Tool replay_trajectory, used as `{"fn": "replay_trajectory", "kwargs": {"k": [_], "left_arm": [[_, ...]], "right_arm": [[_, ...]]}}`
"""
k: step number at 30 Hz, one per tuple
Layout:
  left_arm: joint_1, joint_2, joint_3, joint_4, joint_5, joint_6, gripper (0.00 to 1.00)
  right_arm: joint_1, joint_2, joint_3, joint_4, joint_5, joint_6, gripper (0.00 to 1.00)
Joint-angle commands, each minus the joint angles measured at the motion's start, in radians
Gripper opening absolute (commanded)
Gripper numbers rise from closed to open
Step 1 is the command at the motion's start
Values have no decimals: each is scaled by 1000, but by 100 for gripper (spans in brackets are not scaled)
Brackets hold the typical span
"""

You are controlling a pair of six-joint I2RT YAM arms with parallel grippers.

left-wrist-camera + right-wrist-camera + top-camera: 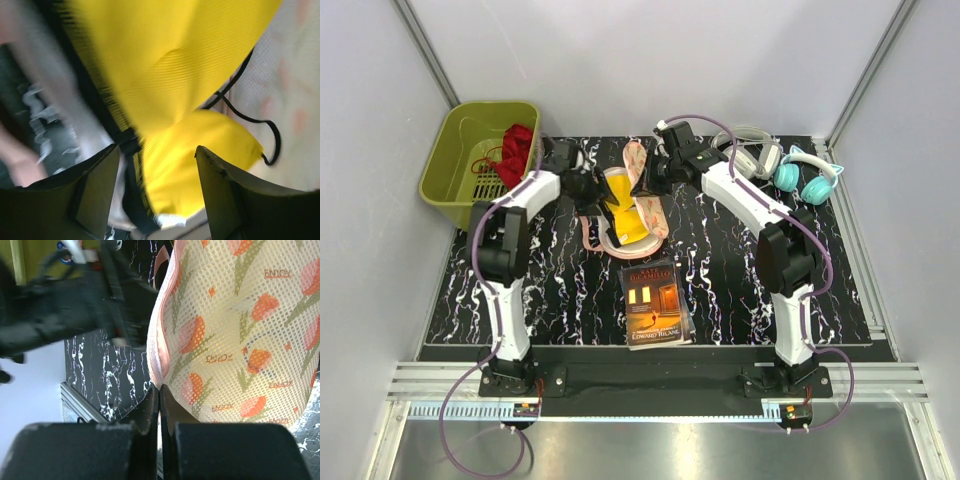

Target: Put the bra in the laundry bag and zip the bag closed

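Progress: bra (623, 215) sits in the lower half of the open laundry bag (592, 238) | my left gripper (157, 150) spread wide just over it, gripping nothing | my right gripper (159, 392) pinches the bag's upper half upright by its pink edge | left to do, I reckon: fold over, zip.

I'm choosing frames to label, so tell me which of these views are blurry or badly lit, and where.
Top external: sharp and evenly lit across the table. Left wrist: the left side is smeared by motion, the bra weave is fairly crisp, and the fingers are dark silhouettes. Right wrist: the laundry bag print is sharp, while the left arm behind it is blurred.
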Motion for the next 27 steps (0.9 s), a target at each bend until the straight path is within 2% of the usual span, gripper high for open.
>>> {"fn": "replay_trajectory", "kwargs": {"k": [1, 5, 7, 9, 14, 15, 18, 22, 27], "left_arm": [[89, -148, -79, 19, 96, 10, 70], [95, -162, -153, 22, 126, 25, 75], [82, -147, -181, 44, 169, 17, 73], [66, -144, -196, 58, 170, 17, 64], [42, -127, -248, 141, 163, -30, 56], [39, -121, -245, 146, 157, -33, 51], [28, -92, -242, 173, 163, -53, 46], [8, -67, -251, 212, 137, -85, 34], [5, -110, -308, 265, 90, -115, 32]], "right_arm": [[1, -16, 3, -5, 7, -52, 0], [1, -4, 5, -8, -42, -58, 0], [1, 7, 12, -6, -55, -46, 0], [1, 18, 38, -6, -81, -34, 0], [9, 64, 115, -8, -127, 24, 0], [15, 71, 123, -6, -137, 50, 0], [30, 101, 140, 1, -152, 124, 0], [65, 156, 125, 89, -190, 254, 0], [89, 196, 108, 118, -180, 298, 0]]}}
